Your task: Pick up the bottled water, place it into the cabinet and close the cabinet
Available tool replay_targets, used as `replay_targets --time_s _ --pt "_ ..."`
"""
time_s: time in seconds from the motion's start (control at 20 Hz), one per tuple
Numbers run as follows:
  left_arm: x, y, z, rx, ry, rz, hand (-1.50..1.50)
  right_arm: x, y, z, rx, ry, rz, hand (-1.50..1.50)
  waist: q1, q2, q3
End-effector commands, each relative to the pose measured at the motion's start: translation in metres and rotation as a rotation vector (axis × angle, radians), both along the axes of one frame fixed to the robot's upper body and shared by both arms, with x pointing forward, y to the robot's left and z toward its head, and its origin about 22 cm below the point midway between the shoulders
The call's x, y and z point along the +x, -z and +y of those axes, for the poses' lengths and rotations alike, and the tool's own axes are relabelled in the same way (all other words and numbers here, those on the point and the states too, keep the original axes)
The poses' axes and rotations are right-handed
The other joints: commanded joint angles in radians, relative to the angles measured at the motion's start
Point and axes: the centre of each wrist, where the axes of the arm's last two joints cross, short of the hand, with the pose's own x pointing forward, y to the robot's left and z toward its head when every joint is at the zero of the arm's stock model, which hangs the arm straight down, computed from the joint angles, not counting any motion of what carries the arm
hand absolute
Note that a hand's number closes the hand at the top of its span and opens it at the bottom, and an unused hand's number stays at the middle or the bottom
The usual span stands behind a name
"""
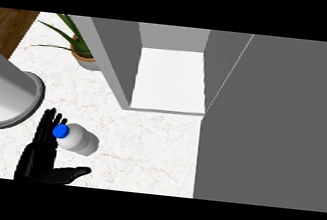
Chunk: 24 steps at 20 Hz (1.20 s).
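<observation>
The water bottle (pixel 83 142), white with a blue cap, stands on the marble counter at the lower left. My left hand (pixel 41 162) is just left of it, palm toward the bottle. Its fingers point straight up along the bottle's side and its thumb sticks out below the bottle, so the hand is open. The cap overlaps the fingers, and I cannot tell whether they touch. The cabinet (pixel 168 77) stands open at the top centre, showing a bare white shelf. Its grey door (pixel 276 124) fills the right side of the view. My right hand is not visible.
A large grey cylinder (pixel 4 98) stands at the left edge, close above my left hand. A potted plant (pixel 80 48) stands left of the cabinet's side wall. Bare marble counter (pixel 154 151) stretches between the bottle and the cabinet door.
</observation>
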Motion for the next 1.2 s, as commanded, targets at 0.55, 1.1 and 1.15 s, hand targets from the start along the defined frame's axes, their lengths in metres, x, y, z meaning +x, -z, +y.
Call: replay_targets --time_s 0.55,1.1,1.15 --pt "0.021 0.045 0.01 -0.04 -0.019 -0.026 -1.5 -0.01 -0.037 0.0 -0.01 -0.008 -0.091 -1.5 0.014 0.002 0.001" --pt "0.034 0.066 -0.018 -0.245 0.063 -0.095 -1.5 -0.009 -0.034 -0.005 -0.01 0.024 -0.1 -1.5 0.017 0.005 0.0" --pt "0.048 0.051 0.003 -0.224 0.036 -0.122 1.5 -0.02 -0.039 -0.006 -0.037 -0.001 -0.094 -1.5 0.007 0.0 0.001"
